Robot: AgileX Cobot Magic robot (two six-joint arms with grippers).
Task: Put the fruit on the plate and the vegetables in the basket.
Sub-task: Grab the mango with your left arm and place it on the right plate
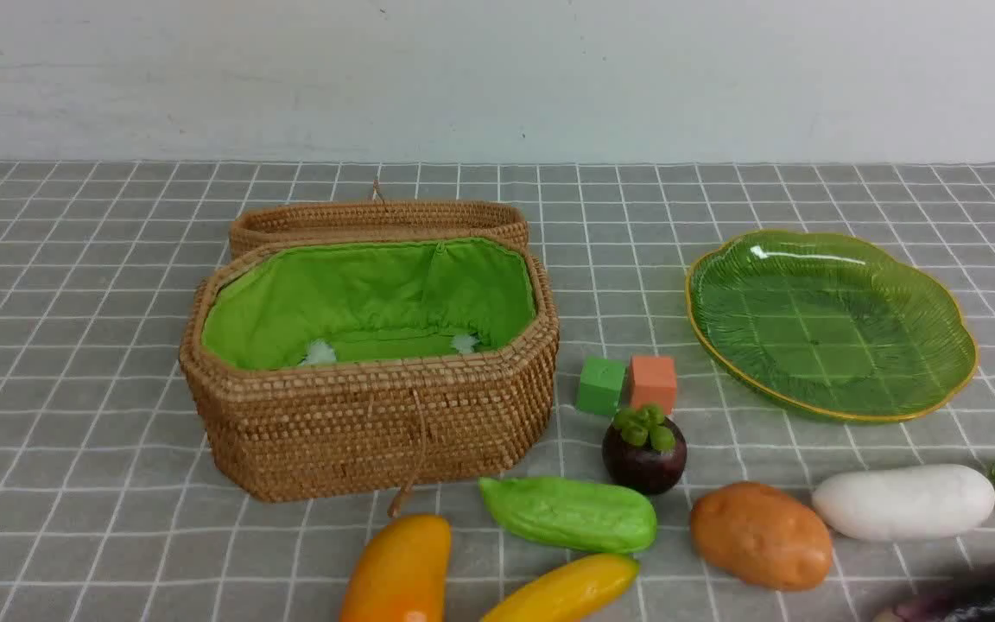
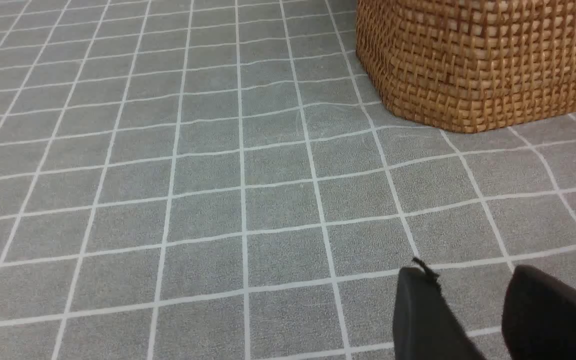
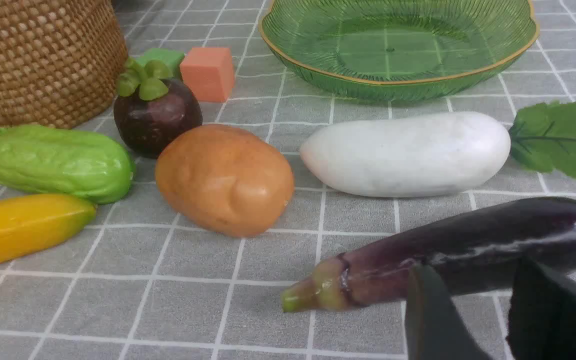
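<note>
The open basket [image 1: 368, 415] with green lining stands left of centre, and the empty green plate [image 1: 830, 406] at the right. In front lie the mango [image 1: 398, 574], banana [image 1: 562, 592], mangosteen [image 1: 644, 458], gourd [image 1: 568, 514], potato [image 1: 761, 536], radish [image 1: 903, 501] and eggplant [image 1: 981, 596]. Neither gripper shows in the front view. My right gripper [image 3: 473, 265] is open and empty, just short of the eggplant [image 3: 468, 240]. My left gripper [image 2: 473, 280] is open and empty above bare cloth, some way from the basket's corner [image 2: 478, 60].
A green cube [image 1: 601, 386] and an orange cube [image 1: 653, 383] sit between basket and plate. The woven lid [image 1: 377, 220] lies behind the basket. A grey checked cloth covers the table. A white wall stands behind.
</note>
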